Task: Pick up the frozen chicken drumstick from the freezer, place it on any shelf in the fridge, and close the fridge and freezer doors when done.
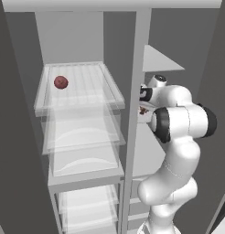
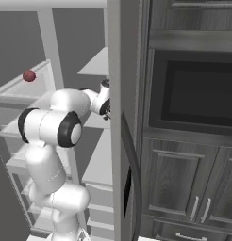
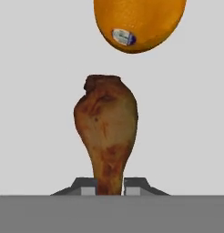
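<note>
My gripper (image 3: 109, 189) clamps the narrow end of the drumstick (image 3: 107, 132) over a grey freezer shelf (image 3: 36, 113), an orange (image 3: 140, 22) just beyond it.

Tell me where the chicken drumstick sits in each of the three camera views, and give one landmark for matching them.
Left base view: chicken drumstick, a brown speck right of centre, just left of the arm's wrist, inside the freezer.
Right base view: a small dark brown bit just below the gripper, left of the door's edge.
Hand view: drumstick in the centre, narrow end down between the gripper tips.
Shared landmark: the red ball, both base views.
</note>
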Motion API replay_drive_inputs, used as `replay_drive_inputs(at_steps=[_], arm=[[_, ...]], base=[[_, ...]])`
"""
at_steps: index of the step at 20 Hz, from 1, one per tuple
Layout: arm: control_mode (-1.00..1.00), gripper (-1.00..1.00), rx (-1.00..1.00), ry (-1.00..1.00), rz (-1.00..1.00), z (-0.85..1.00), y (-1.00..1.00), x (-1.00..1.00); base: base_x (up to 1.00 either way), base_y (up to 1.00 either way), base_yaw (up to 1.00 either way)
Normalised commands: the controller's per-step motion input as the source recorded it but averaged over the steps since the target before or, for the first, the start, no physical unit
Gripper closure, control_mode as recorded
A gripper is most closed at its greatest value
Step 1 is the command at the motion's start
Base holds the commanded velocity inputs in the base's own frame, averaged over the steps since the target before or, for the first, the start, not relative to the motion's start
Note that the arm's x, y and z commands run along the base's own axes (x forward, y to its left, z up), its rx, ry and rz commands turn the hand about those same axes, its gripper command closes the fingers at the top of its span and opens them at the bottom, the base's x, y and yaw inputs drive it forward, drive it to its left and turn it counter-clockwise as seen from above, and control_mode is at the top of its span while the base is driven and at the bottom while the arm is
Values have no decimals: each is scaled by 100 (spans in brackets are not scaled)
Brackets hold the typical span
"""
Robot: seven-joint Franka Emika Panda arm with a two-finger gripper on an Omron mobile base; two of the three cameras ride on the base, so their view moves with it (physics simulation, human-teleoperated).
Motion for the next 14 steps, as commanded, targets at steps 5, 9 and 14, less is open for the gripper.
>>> replay_drive_inputs(at_steps=[5, 9, 14], arm=[[-100, 100, 0, 0, 0, 5, 0, -100], [-100, 100, -3, 0, 0, 54, 13, -100], [-100, 100, -5, 0, 0, 90, 15, -100]], base=[[0, 0, 0], [0, 0, 0], [0, 0, 0]])
